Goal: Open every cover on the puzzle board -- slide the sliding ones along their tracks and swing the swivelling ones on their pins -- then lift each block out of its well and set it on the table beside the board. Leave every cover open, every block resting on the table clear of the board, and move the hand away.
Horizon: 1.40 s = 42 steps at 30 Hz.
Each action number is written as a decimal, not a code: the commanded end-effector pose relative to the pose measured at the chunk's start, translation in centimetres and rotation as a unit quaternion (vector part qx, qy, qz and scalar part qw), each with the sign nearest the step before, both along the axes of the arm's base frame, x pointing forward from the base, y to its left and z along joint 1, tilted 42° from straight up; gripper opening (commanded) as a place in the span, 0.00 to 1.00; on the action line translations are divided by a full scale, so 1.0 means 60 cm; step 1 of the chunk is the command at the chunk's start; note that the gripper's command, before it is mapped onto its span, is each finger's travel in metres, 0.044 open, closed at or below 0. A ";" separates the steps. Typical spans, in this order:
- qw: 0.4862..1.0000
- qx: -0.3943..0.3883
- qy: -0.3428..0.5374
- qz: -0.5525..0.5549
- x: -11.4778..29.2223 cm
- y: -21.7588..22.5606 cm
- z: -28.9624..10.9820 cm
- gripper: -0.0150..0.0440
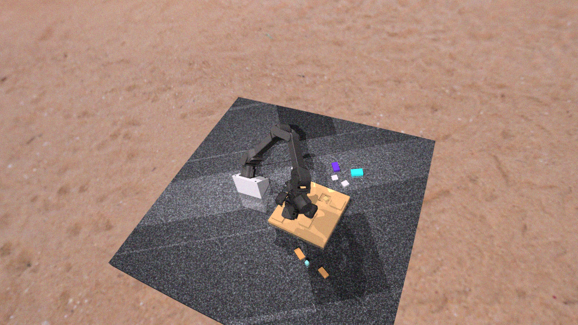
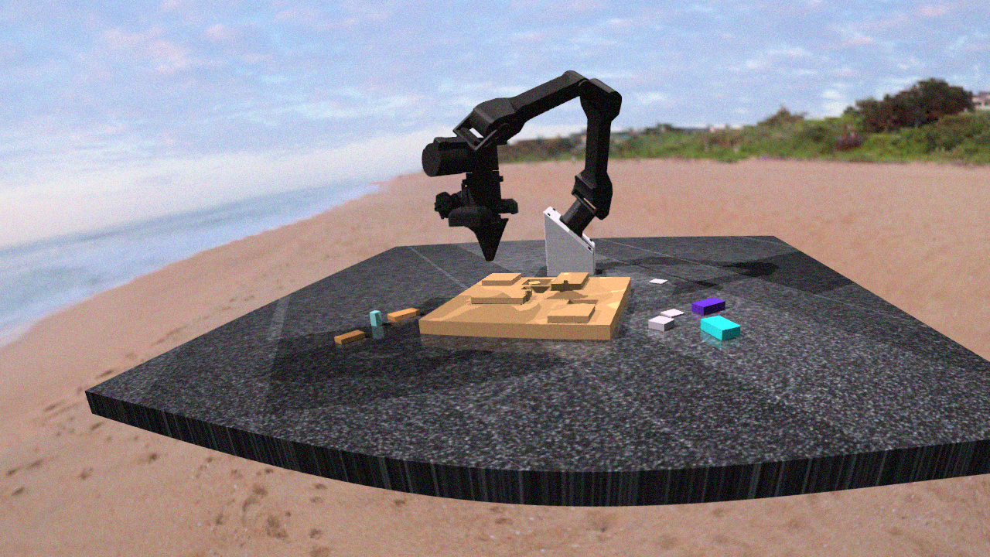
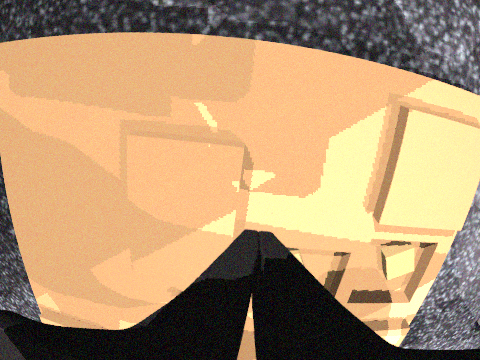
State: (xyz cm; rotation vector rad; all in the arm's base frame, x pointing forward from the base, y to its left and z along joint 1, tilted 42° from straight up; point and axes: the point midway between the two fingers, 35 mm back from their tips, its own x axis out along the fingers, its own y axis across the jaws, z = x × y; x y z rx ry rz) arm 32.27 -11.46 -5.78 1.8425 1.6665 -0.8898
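Observation:
The tan puzzle board (image 1: 328, 226) (image 2: 512, 328) (image 3: 300, 70) lies on the dark table. My gripper (image 2: 489, 258) (image 3: 255, 242) is shut and empty, pointing down above the board. In the wrist view one raised cover (image 3: 185, 175) (image 2: 496, 298) lies ahead of the fingertips and another cover (image 3: 435, 170) (image 2: 501, 278) to the right. A tan block (image 3: 400, 262) sits in an uncovered well beside that one; a second well is partly behind the fingers. Another block (image 1: 325, 198) shows in an open well near a cover (image 1: 338, 202) (image 2: 571, 313). A further cover (image 2: 569, 280) is toward the base. The arm hides part of the board.
Two orange pieces (image 1: 299, 253) (image 2: 349, 337) and a small light-blue piece (image 1: 306, 262) (image 2: 376, 318) lie off one side of the board. A purple block (image 1: 335, 166) (image 2: 708, 305), a cyan block (image 1: 356, 172) (image 2: 719, 327) and small white pieces lie off the opposite side.

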 end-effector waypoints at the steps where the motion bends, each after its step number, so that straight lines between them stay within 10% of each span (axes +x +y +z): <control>1: 1.000 -0.001 0.003 -0.002 0.000 -0.001 0.000 0.25; 42: 1.000 -0.001 0.003 -0.002 0.004 0.035 -0.042 0.25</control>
